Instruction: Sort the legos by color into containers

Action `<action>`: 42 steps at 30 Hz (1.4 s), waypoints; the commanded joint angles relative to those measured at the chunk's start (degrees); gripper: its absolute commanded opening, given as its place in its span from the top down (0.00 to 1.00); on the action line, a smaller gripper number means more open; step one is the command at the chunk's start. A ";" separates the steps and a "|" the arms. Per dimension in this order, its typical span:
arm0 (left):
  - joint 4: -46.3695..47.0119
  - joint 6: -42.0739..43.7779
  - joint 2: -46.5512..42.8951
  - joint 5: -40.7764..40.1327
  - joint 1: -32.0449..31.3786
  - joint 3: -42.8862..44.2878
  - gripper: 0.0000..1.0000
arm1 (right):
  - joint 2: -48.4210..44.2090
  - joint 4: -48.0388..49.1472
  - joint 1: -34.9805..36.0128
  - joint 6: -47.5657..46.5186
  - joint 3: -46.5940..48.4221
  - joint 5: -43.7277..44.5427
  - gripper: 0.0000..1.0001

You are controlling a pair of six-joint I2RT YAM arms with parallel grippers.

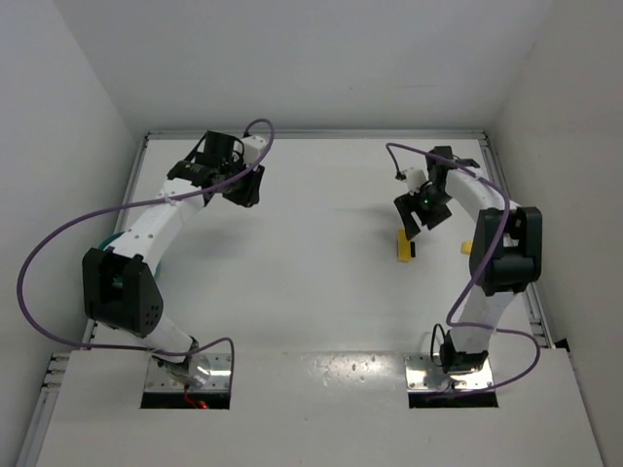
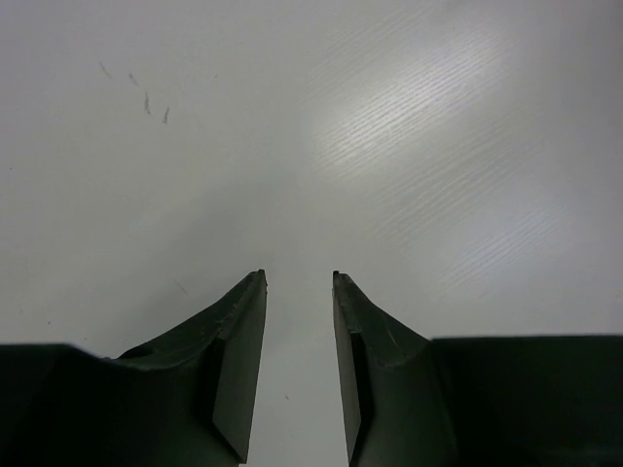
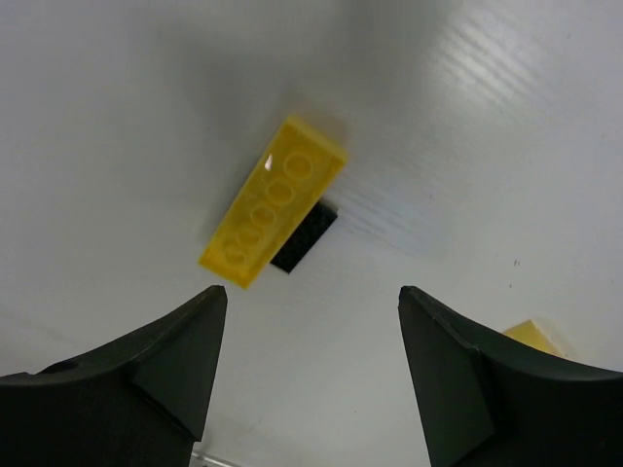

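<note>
We see the two dark left fingers (image 2: 238,360) rising from the bottom edge, their tips apart with a narrow strip of bare surface showing between them and nothing gripped there. Beyond them lies the white tabletop (image 2: 117,214), where we make out a few short dark scratches (image 2: 146,100) at the upper left and a bright patch of reflected light (image 2: 409,126) at the upper right.

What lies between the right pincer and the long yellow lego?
Right wrist view: a small black piece beside the long yellow lego, otherwise bare table up to the right pincer.
</note>
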 commanded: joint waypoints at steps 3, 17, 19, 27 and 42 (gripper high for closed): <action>1.58 -2.37 -0.24 -2.33 -0.42 2.30 0.58 | 6.99 1.77 0.68 7.30 8.02 -2.80 0.28; 4.91 -7.39 -2.88 -14.29 0.63 -0.87 0.45 | 9.47 3.70 2.35 16.19 4.09 -1.75 0.27; 4.92 -7.39 -2.88 -14.29 0.63 -1.40 0.44 | 9.47 4.23 2.96 18.21 4.08 -1.14 0.27; 4.92 -7.39 -3.41 -15.52 1.16 -1.92 0.44 | 12.72 5.28 3.49 20.94 6.02 1.59 0.31; 8.86 -7.39 -9.72 -9.39 4.94 -9.21 0.18 | 14.65 6.34 4.02 20.94 9.35 -0.86 0.71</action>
